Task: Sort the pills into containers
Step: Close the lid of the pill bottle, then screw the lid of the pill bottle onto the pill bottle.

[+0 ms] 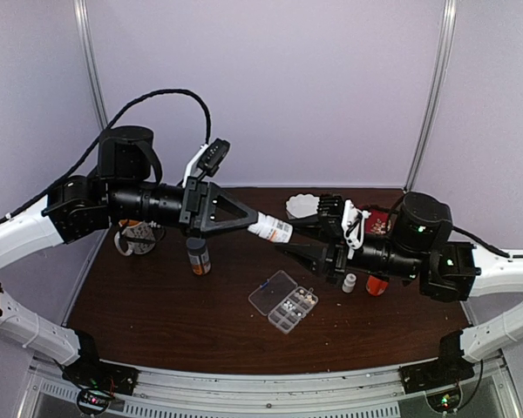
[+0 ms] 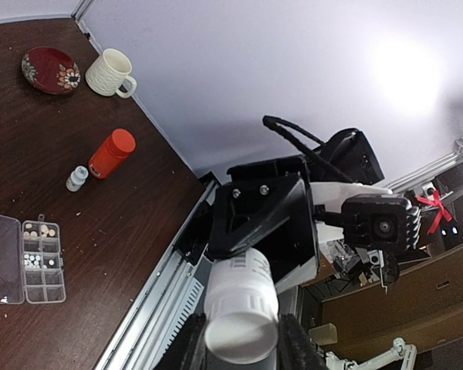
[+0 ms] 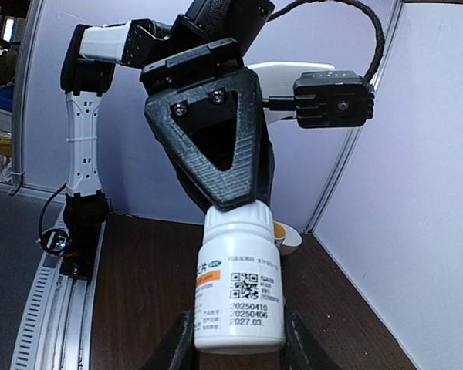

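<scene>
Containers open; left hand, right hand seemingly share midair bottle.

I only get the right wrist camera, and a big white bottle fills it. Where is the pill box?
Observer: The organizer box lies near the middle of the table, with its lid open flat.
Operator: Any pills inside already?
Observer: Yes. The left wrist view shows pale pills in a few compartments; the others look empty.
Operator: What else is close to it?
Observer: A small white bottle and a red bottle sit side by side, to the right of the box.
</scene>
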